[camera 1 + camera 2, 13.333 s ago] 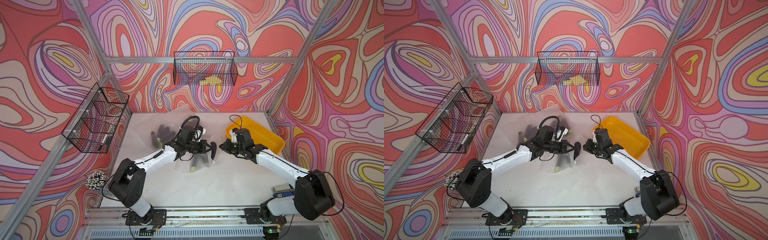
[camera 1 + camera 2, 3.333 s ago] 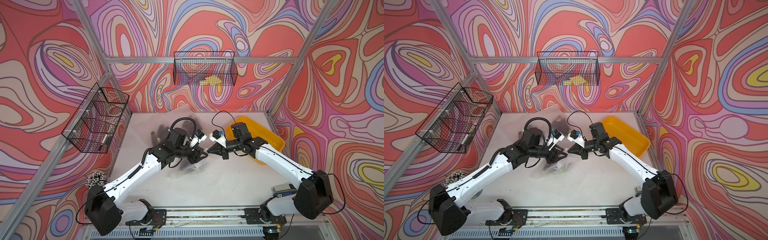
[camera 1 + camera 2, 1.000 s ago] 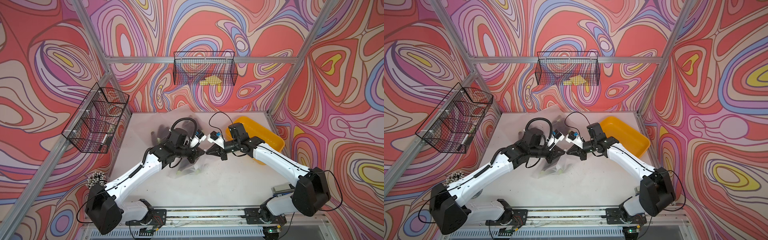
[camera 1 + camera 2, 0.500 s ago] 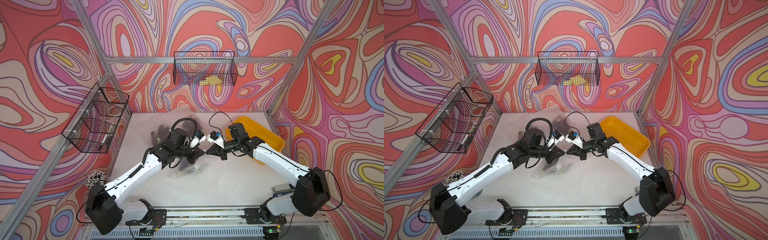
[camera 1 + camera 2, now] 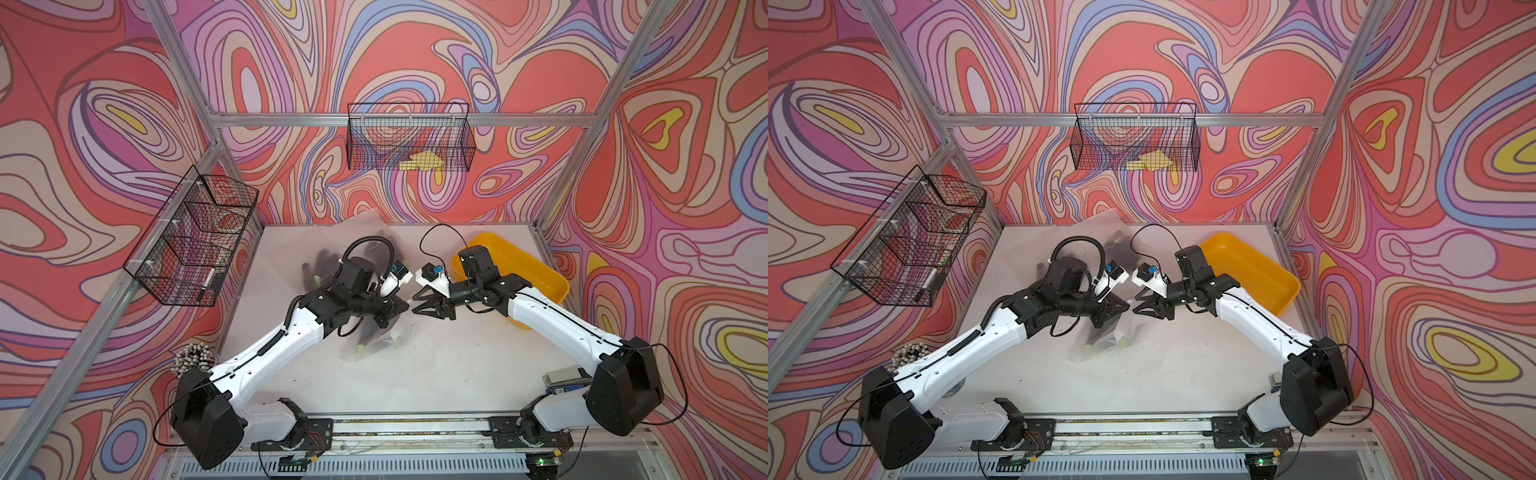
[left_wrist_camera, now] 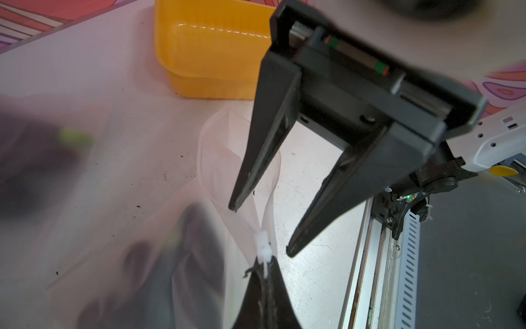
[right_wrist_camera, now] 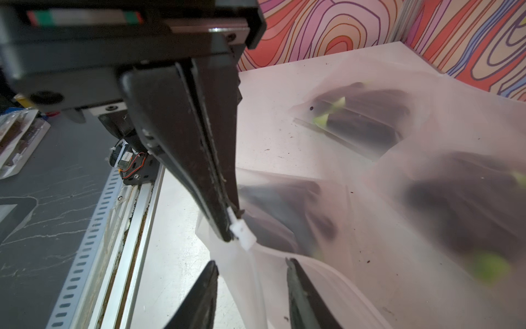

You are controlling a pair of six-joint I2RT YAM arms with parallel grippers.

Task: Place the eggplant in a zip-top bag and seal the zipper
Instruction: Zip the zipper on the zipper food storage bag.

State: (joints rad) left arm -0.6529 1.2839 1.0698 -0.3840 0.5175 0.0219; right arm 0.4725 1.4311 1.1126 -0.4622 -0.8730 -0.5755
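A translucent zip-top bag point(image 5: 376, 338) point(image 5: 1096, 338) lies mid-table and holds dark eggplants point(image 6: 199, 233) point(image 7: 273, 205) with green stems. My left gripper point(image 5: 402, 309) point(image 5: 1124, 308) point(image 6: 266, 260) is shut on the bag's top edge, right at the white zipper slider point(image 6: 263, 245) point(image 7: 242, 229). Facing it tip to tip, my right gripper point(image 5: 413, 304) point(image 5: 1134, 305) point(image 7: 250, 263) is open. Its fingers point(image 7: 290, 265) stand on either side of the bag's top strip without pinching it. Beyond the slider the two sides of the strip curve apart.
Other translucent bags with eggplants point(image 5: 324, 266) point(image 7: 364, 119) lie at the back of the table. A yellow tray point(image 5: 536, 270) point(image 5: 1258, 266) stands at the back right, behind the right arm. Wire baskets point(image 5: 409, 141) point(image 5: 191, 245) hang on the walls.
My right gripper, shut on the bag's top edge half a second ago, now has its jaws apart. Both arms have hardly moved, and the left keeps its grip.
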